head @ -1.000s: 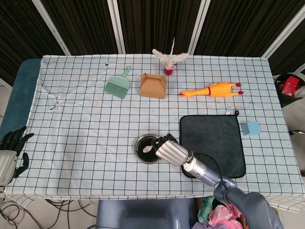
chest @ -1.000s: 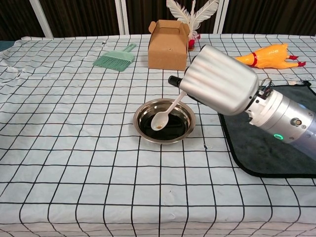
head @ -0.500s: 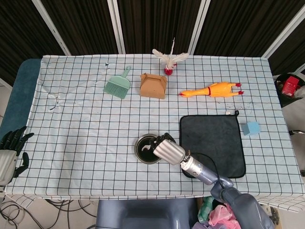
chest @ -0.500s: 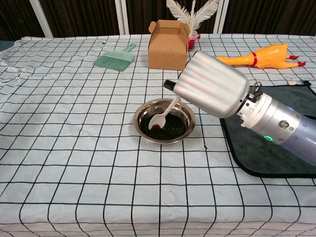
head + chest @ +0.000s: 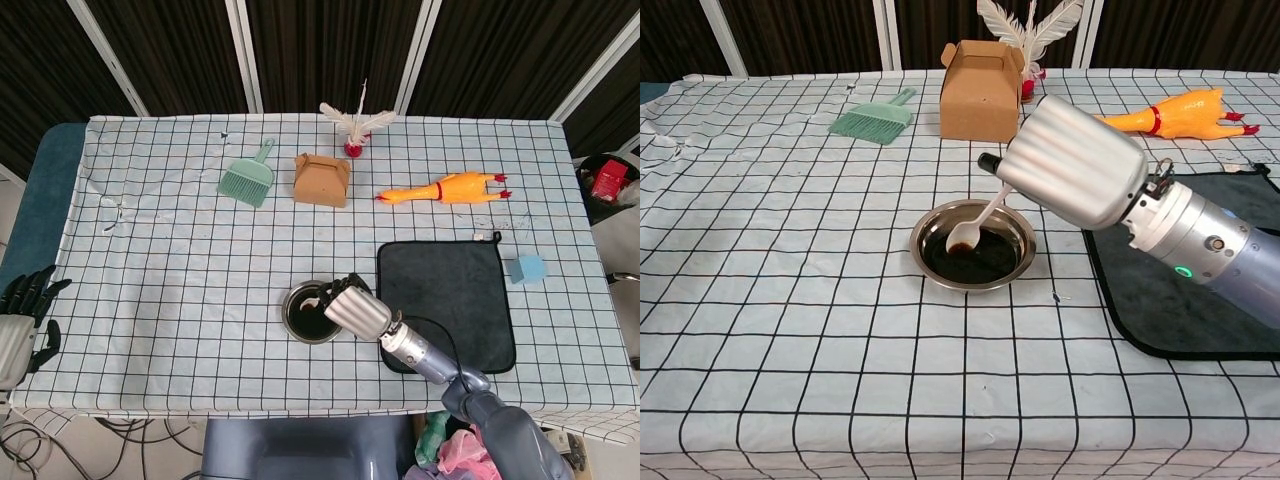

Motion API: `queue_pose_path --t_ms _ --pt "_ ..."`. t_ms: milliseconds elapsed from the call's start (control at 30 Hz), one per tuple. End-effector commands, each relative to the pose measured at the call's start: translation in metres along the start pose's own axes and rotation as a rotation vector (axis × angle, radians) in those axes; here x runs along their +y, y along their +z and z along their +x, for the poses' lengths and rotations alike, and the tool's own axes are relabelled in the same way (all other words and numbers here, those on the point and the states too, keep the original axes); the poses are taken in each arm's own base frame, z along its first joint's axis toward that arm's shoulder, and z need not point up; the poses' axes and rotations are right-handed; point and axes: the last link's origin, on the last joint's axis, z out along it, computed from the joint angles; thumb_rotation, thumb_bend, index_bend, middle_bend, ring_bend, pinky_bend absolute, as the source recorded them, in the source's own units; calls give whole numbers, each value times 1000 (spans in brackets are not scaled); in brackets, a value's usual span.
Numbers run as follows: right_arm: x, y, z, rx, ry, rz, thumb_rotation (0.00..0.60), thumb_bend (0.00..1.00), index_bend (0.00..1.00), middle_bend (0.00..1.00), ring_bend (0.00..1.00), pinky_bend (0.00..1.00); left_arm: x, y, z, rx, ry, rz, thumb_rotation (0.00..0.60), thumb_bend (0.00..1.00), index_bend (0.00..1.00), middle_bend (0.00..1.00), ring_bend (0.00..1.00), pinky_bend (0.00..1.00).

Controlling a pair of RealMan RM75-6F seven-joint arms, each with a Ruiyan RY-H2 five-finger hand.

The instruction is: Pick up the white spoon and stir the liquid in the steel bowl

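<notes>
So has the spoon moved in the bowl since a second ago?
Yes. The spoon, held by the right hand, has shifted from the middle of the steel bowl toward its far left rim.

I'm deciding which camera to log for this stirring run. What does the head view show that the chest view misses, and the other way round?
Only the head view shows the left hand resting off the table's left edge, the blue cube right of the dark mat, and the red thing at far right. Only the chest view shows, close up, the white spoon with dark liquid in its scoop. Both share the right hand holding the spoon over the steel bowl, plus the green brush, cardboard box, rubber chicken and feathers.
</notes>
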Motion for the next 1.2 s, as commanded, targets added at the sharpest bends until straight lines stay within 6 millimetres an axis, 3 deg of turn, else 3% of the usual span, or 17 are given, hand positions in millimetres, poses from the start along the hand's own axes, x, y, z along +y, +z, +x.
queue_pose_path --t_ms 33,700,1033,1200 --pt "2 -3 -1 1 -7 3 600 466 686 831 963 1000 0 0 0 1 0 0 600 731 151 3 0 0" --pt "20 -31 2 19 -34 25 600 466 694 831 963 1000 0 -1 1 5 9 1 600 731 151 3 0 0" --pt "18 -48 9 33 -13 58 600 466 698 831 963 1000 0 -1 0 5 11 -1 600 731 152 3 0 0" --pt "15 -48 15 51 7 58 600 466 699 831 963 1000 1 -1 0 1 14 -2 600 731 152 3 0 0"
